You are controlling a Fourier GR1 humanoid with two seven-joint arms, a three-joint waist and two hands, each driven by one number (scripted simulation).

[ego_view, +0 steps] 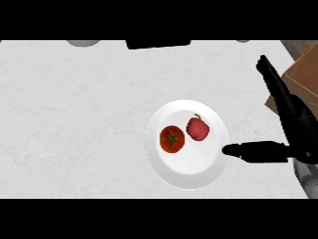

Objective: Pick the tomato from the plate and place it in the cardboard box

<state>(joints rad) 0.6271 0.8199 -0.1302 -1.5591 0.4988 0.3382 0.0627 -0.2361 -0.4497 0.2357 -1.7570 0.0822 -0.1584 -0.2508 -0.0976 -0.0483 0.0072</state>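
A white plate lies on the counter right of centre. On it sits a red tomato with a green stem, and beside it to the right a red bell pepper. My right hand hangs just right of the plate, open: the fingers stretch straight toward the far edge and the thumb points left, its tip over the plate's right rim. It touches neither the tomato nor the pepper. The brown cardboard box stands at the right edge, behind the fingers. My left hand does not show.
Pale marbled counter stretches wide to the left of the plate. A dark object and a grey round thing sit at the far edge. Dark wood shows at the far corners.
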